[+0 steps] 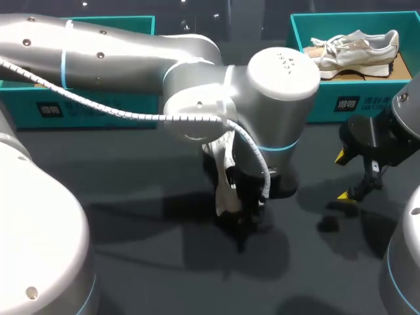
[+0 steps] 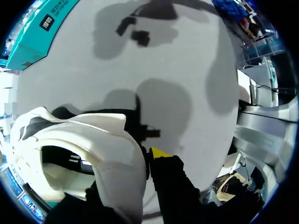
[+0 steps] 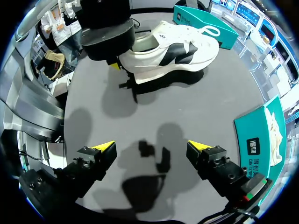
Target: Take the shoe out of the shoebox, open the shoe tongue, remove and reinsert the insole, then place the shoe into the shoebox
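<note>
A white shoe with black panels [image 1: 225, 172] hangs just above the middle of the table, sole down under my left wrist. My left gripper [image 2: 146, 157] is shut on its heel collar, one yellow-tipped finger [image 2: 160, 152] outside and the other hidden inside the shoe [image 2: 93, 140]. From the right wrist view the shoe [image 3: 173, 49] lies sideways ahead of my right gripper [image 3: 152, 148], which hovers open and empty over bare table. In the head view that right gripper [image 1: 346, 176] is low at the right. An open teal shoebox [image 1: 98, 105] stands at the back left, mostly behind my left arm.
A second teal box [image 1: 328, 98] at the back right holds a beige and white shoe [image 1: 357, 47]; its side [image 3: 259, 140] shows beside my right gripper. Dark grey table [image 1: 144, 256] lies bare in front of and around the held shoe.
</note>
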`<state>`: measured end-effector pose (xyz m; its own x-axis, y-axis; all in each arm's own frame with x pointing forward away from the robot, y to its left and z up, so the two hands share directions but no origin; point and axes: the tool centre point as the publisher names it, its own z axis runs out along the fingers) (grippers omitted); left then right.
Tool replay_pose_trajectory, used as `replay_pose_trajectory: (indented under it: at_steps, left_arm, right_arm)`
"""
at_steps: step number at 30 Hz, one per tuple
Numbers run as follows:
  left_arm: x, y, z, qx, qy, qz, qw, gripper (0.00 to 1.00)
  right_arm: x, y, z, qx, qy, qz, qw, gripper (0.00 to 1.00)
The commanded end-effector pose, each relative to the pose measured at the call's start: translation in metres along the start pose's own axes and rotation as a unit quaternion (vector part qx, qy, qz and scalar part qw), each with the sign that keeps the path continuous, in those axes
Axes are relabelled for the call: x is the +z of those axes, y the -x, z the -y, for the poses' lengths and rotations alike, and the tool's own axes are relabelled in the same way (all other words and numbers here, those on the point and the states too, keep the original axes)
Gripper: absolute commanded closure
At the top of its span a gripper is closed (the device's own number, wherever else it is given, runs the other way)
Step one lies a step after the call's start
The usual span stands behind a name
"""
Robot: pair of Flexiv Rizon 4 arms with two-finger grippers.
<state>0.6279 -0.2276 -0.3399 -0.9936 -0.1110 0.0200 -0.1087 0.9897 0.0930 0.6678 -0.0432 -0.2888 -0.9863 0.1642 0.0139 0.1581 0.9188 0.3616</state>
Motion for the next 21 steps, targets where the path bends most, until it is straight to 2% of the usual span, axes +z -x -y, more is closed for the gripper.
replay_pose_trajectory:
  at_steps: [1,6,21]
  left_arm:
    - [-0.056,0.021,-0.023,0.003,-0.008,-0.003,1.0,1.0]
    - [-0.099,0.052,-0.045,0.017,-0.02,0.003,1.0,1.0]
    - [-0.099,0.052,-0.045,0.017,-0.02,0.003,1.0,1.0]
  right_arm:
    - [0.0,-0.001,0.0,0.0,0.0,0.001,1.0,0.0]
    - [0.0,-0.001,0.0,0.0,0.0,0.001,1.0,0.0]
    - [0.0,-0.001,0.0,0.0,0.0,0.001,1.0,0.0]
